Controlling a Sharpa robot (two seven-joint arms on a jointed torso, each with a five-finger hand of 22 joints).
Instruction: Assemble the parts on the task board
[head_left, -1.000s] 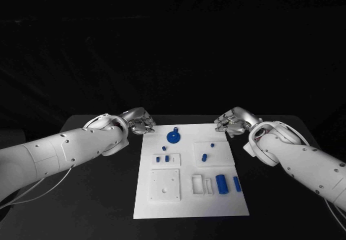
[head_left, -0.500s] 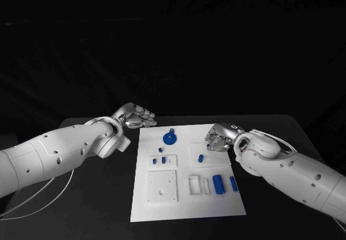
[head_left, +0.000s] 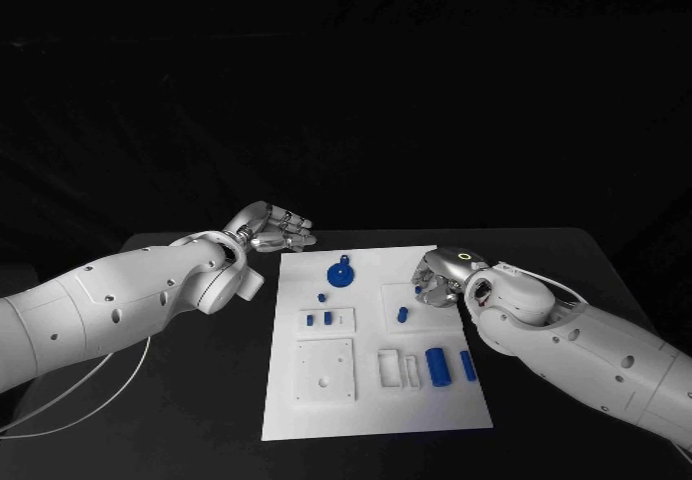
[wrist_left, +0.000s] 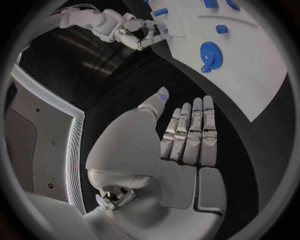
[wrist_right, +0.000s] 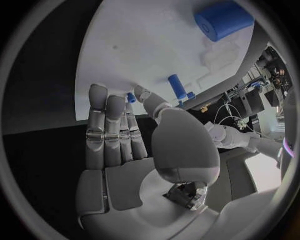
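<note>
Your left robot hand (head_left: 274, 230) hovers off the task board's (head_left: 368, 410) far left corner, fingers straight and together, holding nothing. The blue gear (head_left: 340, 275) lies just right of it. Further right, your right robot hand (head_left: 440, 280) is nearer the work: fingers curled toward the thumb, empty, beside a small upright blue peg (head_left: 402, 314).

- Flat white rectangular task board (head_left: 361, 400) on a matte black table (head_left: 188, 400).
- Small blue plastic parts, including a blue gear-shaped disc (head_left: 340, 275).
- Silver metal hands on white arms.
</note>
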